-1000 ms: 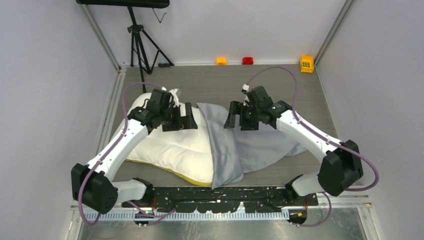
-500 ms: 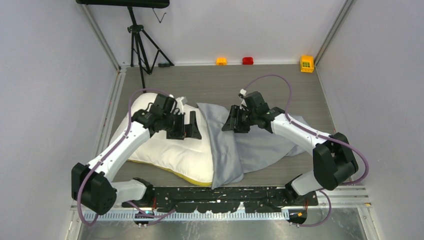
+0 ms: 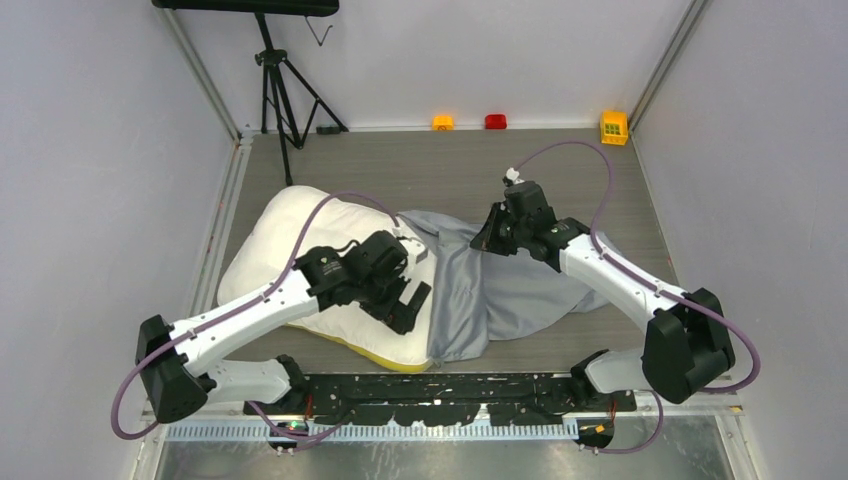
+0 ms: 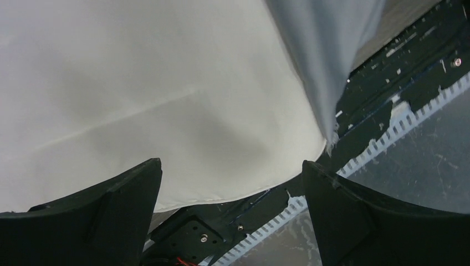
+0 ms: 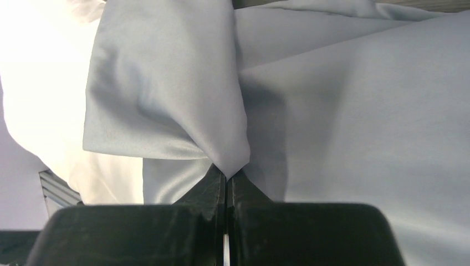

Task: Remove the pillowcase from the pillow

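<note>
The pillow [image 3: 290,235] lies on the worktop [image 3: 450,160] toward 9 o'clock, white top up, with a yellow edge showing at its 6 o'clock side; the pillowcase [image 3: 520,295] sprawls at its 3 o'clock, one edge lapping over the pillow's end; the left gripper [image 3: 412,303] hovers over the pillow's 5 o'clock corner, jaws wide apart, holding nothing; the right gripper [image 3: 486,236] has its jaws clamped on a pinched fold at the pillowcase's 12 o'clock edge.

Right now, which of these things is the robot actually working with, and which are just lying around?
In the job: pillowcase, pillow, right gripper pinching the pillowcase, left gripper open by the pillow.
Lying about: tripod, orange block, red block, yellow block.
</note>
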You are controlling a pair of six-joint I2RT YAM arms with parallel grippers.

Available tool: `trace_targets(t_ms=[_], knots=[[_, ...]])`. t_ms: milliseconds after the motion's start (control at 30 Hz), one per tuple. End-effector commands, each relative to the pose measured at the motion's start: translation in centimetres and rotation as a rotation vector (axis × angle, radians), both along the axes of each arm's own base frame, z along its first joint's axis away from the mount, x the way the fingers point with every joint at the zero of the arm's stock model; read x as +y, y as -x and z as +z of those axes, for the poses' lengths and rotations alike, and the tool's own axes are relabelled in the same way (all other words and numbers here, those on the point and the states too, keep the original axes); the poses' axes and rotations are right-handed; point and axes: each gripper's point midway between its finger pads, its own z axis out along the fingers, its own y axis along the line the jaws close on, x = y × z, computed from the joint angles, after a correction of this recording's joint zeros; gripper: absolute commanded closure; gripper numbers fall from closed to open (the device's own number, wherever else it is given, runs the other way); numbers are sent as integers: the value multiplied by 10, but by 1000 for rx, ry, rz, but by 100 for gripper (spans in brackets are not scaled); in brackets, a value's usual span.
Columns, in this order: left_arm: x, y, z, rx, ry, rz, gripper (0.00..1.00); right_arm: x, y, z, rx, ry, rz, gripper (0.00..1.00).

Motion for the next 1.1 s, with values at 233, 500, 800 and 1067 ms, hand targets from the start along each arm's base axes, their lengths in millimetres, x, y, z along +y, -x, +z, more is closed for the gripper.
trace_targets(t_ms=[233, 500, 800, 1067], knots=[[-38, 20, -16, 9, 36, -260, 0, -34, -19, 24, -77, 81, -106, 100], [-40, 14, -52, 56, -37, -193, 0, -94, -29, 56, -168, 152, -260, 100], [-9, -8, -95, 31, -286, -58, 69, -182, -30, 87, -246, 266, -651, 100], [7, -46, -67, -5, -188, 143, 100, -237, -30, 163, -409, 332, -897, 100]])
